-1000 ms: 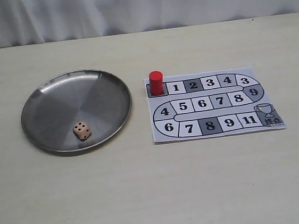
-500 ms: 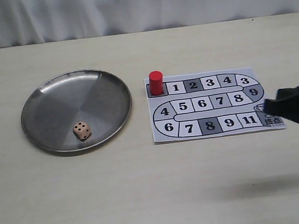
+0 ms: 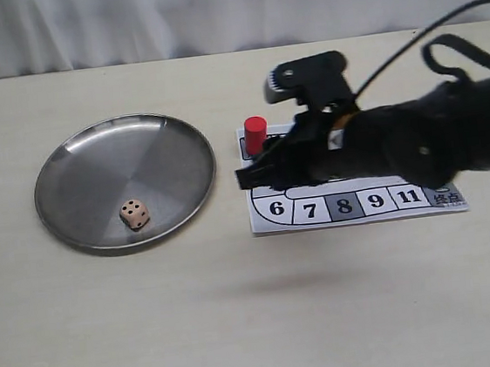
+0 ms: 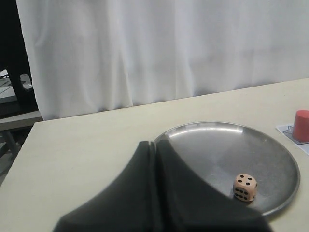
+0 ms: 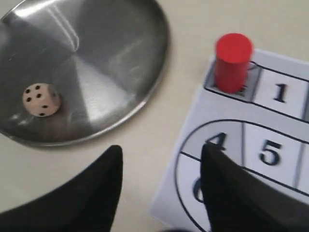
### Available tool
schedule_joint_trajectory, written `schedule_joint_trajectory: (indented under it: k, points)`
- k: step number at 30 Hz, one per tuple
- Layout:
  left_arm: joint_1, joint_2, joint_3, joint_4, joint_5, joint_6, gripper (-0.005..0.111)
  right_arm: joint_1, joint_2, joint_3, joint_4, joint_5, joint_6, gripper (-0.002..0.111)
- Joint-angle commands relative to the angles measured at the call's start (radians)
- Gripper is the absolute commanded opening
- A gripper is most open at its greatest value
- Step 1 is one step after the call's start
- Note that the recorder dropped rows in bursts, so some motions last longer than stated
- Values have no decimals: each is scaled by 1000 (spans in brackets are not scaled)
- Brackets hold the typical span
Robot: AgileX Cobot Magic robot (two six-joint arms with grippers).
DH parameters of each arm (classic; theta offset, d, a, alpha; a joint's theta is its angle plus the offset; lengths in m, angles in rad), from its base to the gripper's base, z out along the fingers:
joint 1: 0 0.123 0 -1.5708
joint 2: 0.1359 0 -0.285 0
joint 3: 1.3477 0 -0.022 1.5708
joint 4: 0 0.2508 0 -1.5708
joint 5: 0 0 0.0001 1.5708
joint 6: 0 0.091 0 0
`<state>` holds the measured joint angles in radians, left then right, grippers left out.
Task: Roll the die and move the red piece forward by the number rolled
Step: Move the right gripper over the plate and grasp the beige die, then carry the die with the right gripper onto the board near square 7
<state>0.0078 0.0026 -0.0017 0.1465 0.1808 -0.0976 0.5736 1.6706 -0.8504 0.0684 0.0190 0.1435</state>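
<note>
The pale wooden die (image 3: 134,214) lies in the near part of a round metal plate (image 3: 119,157). The red piece (image 3: 256,135) stands upright on the start square of the numbered paper board (image 3: 344,205). My right gripper (image 3: 244,178) hovers over the board's left end, just in front of the red piece and apart from it. In the right wrist view that gripper (image 5: 161,150) is open and empty, with the red piece (image 5: 232,62) and the die (image 5: 41,99) beyond it. My left gripper (image 4: 155,144) is shut on nothing, short of the plate; the die (image 4: 245,186) shows past it.
The black right arm (image 3: 424,138) covers most of the board's upper rows. The plate's rim (image 5: 145,104) lies a short gap from the board's left edge (image 5: 193,145). A white curtain (image 3: 209,12) hangs behind the beige table (image 3: 242,324).
The right arm has swept in from the right edge across the board; its gripper now hangs by the red piece. Die and red piece have not moved.
</note>
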Motion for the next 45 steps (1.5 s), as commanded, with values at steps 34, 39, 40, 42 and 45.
schedule_joint_trajectory:
  k: [34, 39, 40, 42, 45]
  points:
    - [-8, -3, 2, -2, -7, -1, 0, 213, 571, -811, -96, 479, -175, 5]
    - [-8, -3, 2, -2, -7, -1, 0, 164, 425, -811, -140, 619, -144, 5]
    - [-8, -3, 2, -2, -7, -1, 0, 146, 396, -811, -140, 643, -144, 5]
    - [-8, -3, 2, -2, -7, -1, 0, 101, 346, -811, -140, 675, -144, 5]
    - [-8, -3, 2, -2, -7, -1, 0, 25, 290, -811, -140, 725, -133, 5]
